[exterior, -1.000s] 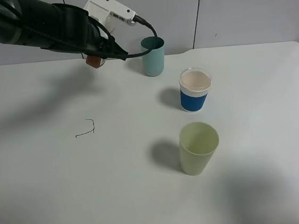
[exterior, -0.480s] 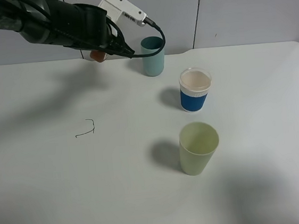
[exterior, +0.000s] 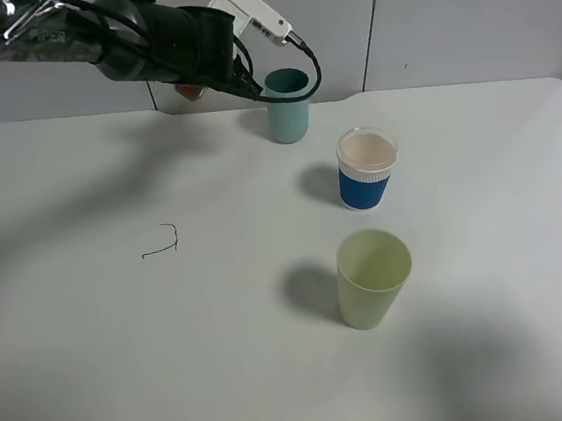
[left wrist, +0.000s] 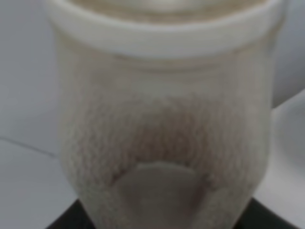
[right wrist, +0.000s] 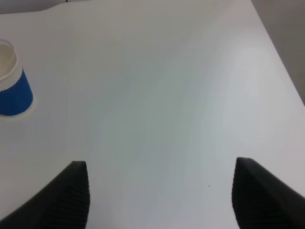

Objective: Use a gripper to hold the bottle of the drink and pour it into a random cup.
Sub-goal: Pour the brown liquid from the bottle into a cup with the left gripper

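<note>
Change, arm: the left arm [exterior: 122, 36] has swung toward 3 o'clock and risen a little over the last second, so its white mount [exterior: 250, 13] now sits almost above the teal cup [exterior: 288, 106].
Change, bottle: the bottle [exterior: 187, 92] has travelled with it, higher and closer to the teal cup than before.
Change, cable: the black cable [exterior: 315, 71] now loops across the front of the teal cup's rim.
Unchanged: all three cups and the pen mark [exterior: 161, 245] sit where they were.
Left gripper [exterior: 195, 83]: pinching the bottle, which fills the wrist view [left wrist: 162, 133], blurred, with black gripper parts at its base.
Right gripper [right wrist: 159, 191]: spread wide, nothing between its fingers, hovering over bare tabletop [exterior: 97, 371] with the blue cup at the view's edge.
Bottle, place: in the air at 9 o'clock from the teal cup's rim, mostly hidden under the arm; I can't tell if it's tilted.
Drink [exterior: 186, 96]: a reddish-brown patch is all that shows below the arm; a faint brownish tint shows in the wrist view.
Cups: three, namely one teal at 12 o'clock on the tabletop, one blue cup [exterior: 367, 169] with a white rim at 4 o'clock from it, and one yellow-green cup [exterior: 373, 277] at 6 o'clock from the blue.
Bottles: one.
Grippers: two.
Pen marks: one, at 8 o'clock from the teal cup, well apart.
</note>
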`<action>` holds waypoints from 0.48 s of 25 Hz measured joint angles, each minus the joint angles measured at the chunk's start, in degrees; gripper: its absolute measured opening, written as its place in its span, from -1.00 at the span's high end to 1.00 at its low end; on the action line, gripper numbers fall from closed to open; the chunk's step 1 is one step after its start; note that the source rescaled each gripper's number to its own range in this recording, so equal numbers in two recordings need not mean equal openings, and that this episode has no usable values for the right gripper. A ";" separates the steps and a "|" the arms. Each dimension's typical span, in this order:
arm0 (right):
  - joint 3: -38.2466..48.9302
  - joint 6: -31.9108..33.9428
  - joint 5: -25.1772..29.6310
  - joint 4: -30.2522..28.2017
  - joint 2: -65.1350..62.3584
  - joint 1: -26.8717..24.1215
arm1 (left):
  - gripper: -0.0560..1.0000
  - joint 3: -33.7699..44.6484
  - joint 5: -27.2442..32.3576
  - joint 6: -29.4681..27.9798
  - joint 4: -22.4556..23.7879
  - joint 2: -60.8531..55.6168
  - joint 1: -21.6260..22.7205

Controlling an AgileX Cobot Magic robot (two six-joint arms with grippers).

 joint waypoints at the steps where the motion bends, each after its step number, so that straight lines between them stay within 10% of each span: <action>1: 0.00 0.00 0.00 0.00 0.00 0.00 | 0.87 -0.89 -0.44 0.79 -0.04 0.82 -0.21; 12: 0.00 0.00 0.00 0.00 0.00 0.00 | 0.87 -7.46 -2.82 9.55 -0.30 6.10 -2.10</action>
